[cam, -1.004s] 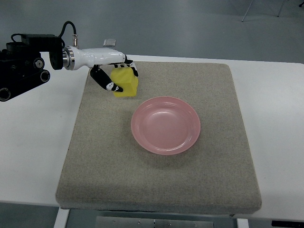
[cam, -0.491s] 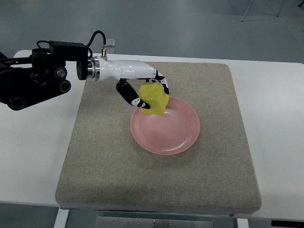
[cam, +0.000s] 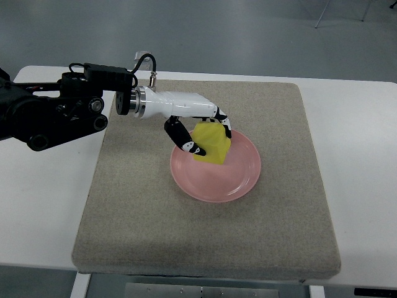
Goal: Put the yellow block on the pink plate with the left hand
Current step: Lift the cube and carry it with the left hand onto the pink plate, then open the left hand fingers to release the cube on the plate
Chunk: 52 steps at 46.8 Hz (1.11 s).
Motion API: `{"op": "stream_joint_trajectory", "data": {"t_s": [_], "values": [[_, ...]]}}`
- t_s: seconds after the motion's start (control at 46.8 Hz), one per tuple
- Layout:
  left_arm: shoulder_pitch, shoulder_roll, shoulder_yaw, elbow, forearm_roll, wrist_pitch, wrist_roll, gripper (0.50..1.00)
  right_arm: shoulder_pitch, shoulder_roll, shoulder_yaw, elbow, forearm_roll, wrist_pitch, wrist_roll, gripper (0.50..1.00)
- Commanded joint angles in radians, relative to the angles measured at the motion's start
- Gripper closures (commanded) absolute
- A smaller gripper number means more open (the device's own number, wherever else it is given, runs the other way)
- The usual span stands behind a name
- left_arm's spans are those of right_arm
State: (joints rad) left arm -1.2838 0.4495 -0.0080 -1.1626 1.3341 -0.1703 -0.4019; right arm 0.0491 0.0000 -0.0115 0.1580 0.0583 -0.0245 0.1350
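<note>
Block (cam: 212, 143) in left hand (cam: 197, 127), over plate (cam: 243, 180); plate on mat (cam: 138, 205).

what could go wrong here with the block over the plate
The left hand holds the yellow block tilted over the far part of the pink plate, not its middle. Released like this, it may land on a corner and tumble toward the rim, or the fingers may drag it as they open.

One yellow block (cam: 211, 142), one pink plate (cam: 239, 180), one grey mat (cam: 149, 211), one hand (cam: 197, 127)
</note>
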Motion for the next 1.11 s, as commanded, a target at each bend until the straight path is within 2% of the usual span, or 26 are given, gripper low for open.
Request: {"op": "stream_joint_trajectory", "data": {"t_s": [0.0, 0.128, 0.491, 0.513, 0.555, 0.619, 0.705, 0.769, 0.854, 1.089], "values": [[0.008, -0.023, 0.008, 0.006, 0.005, 0.000, 0.002, 1.000, 0.000, 0.000, 0.001, 0.000, 0.000, 0.000, 0.000, 0.576], [0.017, -0.054, 0.022, 0.044, 0.023, 0.005, 0.003, 1.000, 0.000, 0.000, -0.001, 0.000, 0.000, 0.000, 0.000, 0.576], [0.041, -0.058, 0.029, 0.049, 0.036, 0.003, 0.003, 0.986, 0.000, 0.000, -0.001, 0.000, 0.000, 0.000, 0.000, 0.576], [0.041, -0.058, 0.031, 0.049, 0.036, 0.003, 0.003, 0.969, 0.000, 0.000, -0.001, 0.000, 0.000, 0.000, 0.000, 0.576], [0.041, -0.058, 0.034, 0.052, 0.036, 0.003, 0.003, 0.905, 0.000, 0.000, -0.001, 0.000, 0.000, 0.000, 0.000, 0.576], [0.041, -0.058, 0.034, 0.055, 0.036, 0.003, 0.003, 0.740, 0.000, 0.000, 0.001, 0.000, 0.000, 0.000, 0.000, 0.576], [0.040, -0.058, 0.034, 0.055, 0.036, 0.005, 0.003, 0.630, 0.000, 0.000, -0.001, 0.000, 0.000, 0.000, 0.000, 0.576], [0.040, -0.058, 0.034, 0.055, 0.036, 0.005, 0.003, 0.572, 0.000, 0.000, -0.001, 0.000, 0.000, 0.000, 0.000, 0.576], [0.040, -0.058, 0.034, 0.058, 0.036, 0.005, 0.003, 0.536, 0.000, 0.000, 0.001, 0.000, 0.000, 0.000, 0.000, 0.576], [0.035, -0.058, 0.028, 0.058, 0.034, 0.003, 0.002, 0.519, 0.000, 0.000, 0.001, 0.000, 0.000, 0.000, 0.000, 0.576]]}}
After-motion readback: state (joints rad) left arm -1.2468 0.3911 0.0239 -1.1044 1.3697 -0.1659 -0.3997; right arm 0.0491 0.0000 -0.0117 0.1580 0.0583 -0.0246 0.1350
